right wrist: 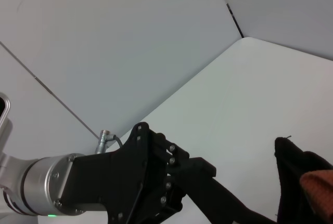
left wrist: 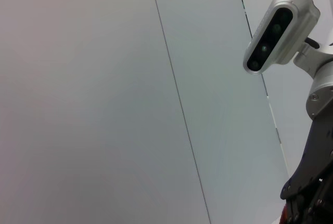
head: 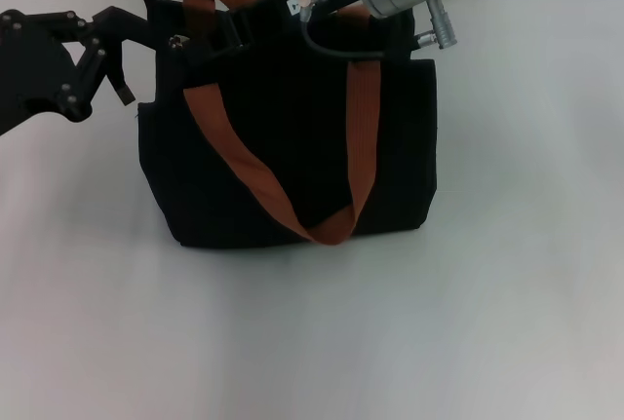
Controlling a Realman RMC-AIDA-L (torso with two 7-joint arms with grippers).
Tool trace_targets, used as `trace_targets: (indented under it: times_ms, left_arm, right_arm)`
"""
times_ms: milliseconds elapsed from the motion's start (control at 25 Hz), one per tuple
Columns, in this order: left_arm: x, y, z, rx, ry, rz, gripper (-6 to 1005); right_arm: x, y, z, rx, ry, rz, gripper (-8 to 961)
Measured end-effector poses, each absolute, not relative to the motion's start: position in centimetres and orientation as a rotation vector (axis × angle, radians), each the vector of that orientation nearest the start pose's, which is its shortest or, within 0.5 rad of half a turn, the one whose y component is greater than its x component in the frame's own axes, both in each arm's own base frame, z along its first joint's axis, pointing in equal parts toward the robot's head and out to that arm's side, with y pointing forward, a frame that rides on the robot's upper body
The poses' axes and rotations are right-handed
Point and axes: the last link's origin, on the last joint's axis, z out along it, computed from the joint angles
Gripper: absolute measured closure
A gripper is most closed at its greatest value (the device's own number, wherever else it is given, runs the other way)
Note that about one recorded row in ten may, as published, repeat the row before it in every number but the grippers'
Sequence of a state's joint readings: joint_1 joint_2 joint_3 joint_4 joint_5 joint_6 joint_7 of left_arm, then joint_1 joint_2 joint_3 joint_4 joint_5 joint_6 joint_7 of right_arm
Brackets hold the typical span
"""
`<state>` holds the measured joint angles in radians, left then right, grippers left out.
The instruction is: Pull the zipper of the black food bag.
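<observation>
The black food bag [head: 292, 157] stands upright on my white desk [head: 468, 323], toward the far side and a little to my left of centre. One of its two rust-orange handles [head: 363, 137] drapes down over the near face, its loop hanging low to the bag's base; the other arches up at the far top edge. The desk is plain and matte, and the bag throws a soft shadow on it along its base.

My left claw [head: 161, 25] reaches in from the left and meets the bag's upper left corner at the top edge; its black linkage shows behind it, but the fingertips merge with the dark fabric, so I cannot tell whether they are clenched or released. My right arm comes in from the upper right across the bag's top, its ring glowing cyan; the right claw itself is hidden behind the bag, and I cannot tell its state. The zipper is not something I can make out along the top.

Behind the desk stand pale grey wall panels [left wrist: 104, 99] with thin dark seams.
</observation>
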<state>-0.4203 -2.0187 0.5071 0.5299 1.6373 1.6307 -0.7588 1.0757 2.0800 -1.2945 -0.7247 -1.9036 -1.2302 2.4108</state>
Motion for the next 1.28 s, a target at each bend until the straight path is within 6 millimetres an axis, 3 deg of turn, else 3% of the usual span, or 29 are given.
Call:
trace_targets:
  times_ms: [840, 1280]
  left_arm:
    - [-29.3, 31.8, 6.5, -2.211, -0.047, -0.871, 855]
    - [-29.3, 31.9, 6.5, -2.211, -0.049, -0.869, 851]
  right_arm:
    - [5.0, 41.5, -5.7, -2.841, 1.063, 0.302, 951]
    - [6.7, 41.8, -4.2, -2.768, 1.1, 0.315, 951]
